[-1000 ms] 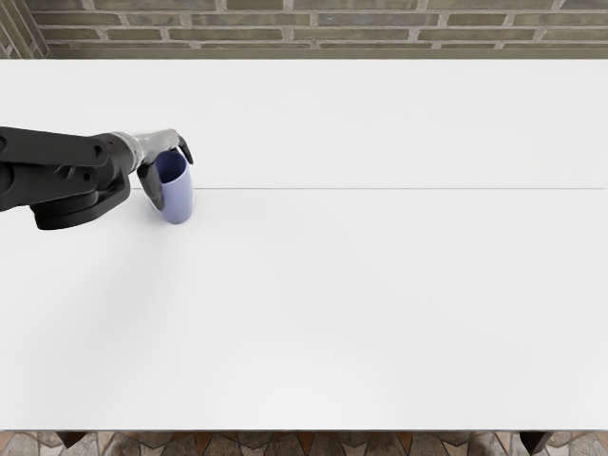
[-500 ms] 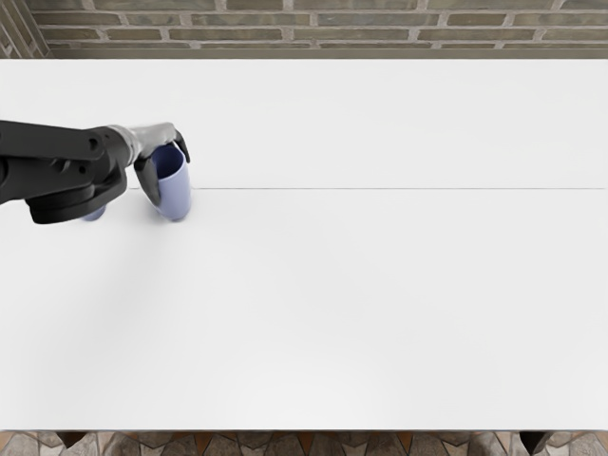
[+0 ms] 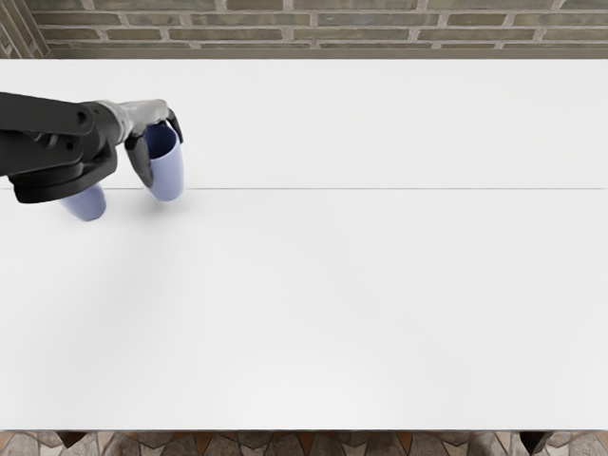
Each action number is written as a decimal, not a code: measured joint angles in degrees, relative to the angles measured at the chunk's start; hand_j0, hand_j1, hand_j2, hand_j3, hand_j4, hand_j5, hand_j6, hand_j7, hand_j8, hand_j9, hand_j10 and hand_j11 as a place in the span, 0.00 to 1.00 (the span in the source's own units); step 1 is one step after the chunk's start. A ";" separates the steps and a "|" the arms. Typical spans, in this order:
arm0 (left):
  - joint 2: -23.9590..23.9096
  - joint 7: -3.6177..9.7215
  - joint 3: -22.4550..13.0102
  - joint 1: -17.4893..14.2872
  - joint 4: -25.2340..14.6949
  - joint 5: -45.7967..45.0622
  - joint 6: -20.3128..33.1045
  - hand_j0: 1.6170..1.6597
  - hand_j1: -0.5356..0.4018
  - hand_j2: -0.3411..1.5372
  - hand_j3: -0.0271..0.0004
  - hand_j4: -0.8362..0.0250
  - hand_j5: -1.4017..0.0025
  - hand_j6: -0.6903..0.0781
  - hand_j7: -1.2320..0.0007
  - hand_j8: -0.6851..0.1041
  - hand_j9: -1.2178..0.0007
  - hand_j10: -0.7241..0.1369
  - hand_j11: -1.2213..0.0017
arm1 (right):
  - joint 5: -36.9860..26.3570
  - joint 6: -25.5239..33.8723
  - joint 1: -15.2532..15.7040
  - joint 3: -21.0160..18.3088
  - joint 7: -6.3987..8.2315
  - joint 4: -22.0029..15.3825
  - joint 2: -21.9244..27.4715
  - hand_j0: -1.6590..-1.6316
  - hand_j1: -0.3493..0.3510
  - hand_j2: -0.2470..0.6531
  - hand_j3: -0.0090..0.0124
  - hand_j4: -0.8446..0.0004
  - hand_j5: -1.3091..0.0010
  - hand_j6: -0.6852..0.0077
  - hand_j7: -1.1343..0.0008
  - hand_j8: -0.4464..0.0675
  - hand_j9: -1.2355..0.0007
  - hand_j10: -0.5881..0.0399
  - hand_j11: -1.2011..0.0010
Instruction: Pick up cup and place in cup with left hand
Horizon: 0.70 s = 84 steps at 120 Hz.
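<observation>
1. Left hand [image 3: 144, 115] pinches a periwinkle cup [image 3: 167, 178], apparently airborne, at the white table's [image 3: 380, 285] far left.
2. A second cup [image 3: 90, 203] sits just left, partly hidden by the arm [image 3: 43, 147].
3. Nesting calls for height, upright centring, gentle lowering.

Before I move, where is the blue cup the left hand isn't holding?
In the head view, the other cup is at left, partly hidden by the left arm, left of the held cup in the left hand.
</observation>
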<state>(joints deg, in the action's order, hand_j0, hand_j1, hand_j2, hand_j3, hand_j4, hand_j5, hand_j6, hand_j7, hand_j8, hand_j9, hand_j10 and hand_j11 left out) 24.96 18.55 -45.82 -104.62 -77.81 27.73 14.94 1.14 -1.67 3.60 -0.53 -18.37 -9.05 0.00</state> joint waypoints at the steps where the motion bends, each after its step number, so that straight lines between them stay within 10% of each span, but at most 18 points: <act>1: 0.00 0.00 -0.11 -0.15 -0.06 -0.07 0.01 0.89 0.49 0.22 0.99 0.42 0.56 0.48 0.50 0.46 0.49 0.31 0.49 | 0.00 0.00 0.00 0.00 0.00 0.00 0.00 0.04 0.00 0.27 0.42 1.00 1.00 0.99 1.00 0.87 1.00 0.94 1.00; 84: 4.89 -0.01 -4.91 -10.24 -7.51 -3.02 -0.09 0.89 0.48 0.22 0.99 0.42 0.57 0.48 0.50 0.46 0.49 0.31 0.49 | 0.00 0.00 0.00 0.00 0.00 0.00 0.00 0.04 0.00 0.27 0.42 1.00 1.00 0.99 1.00 0.87 1.00 0.94 1.00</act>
<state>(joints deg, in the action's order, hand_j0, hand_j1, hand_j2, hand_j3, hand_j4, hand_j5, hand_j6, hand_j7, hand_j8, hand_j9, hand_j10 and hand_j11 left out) 29.85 18.54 -50.73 -114.86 -85.32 24.71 14.85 1.14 -1.67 3.60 -0.52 -18.37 -9.05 0.00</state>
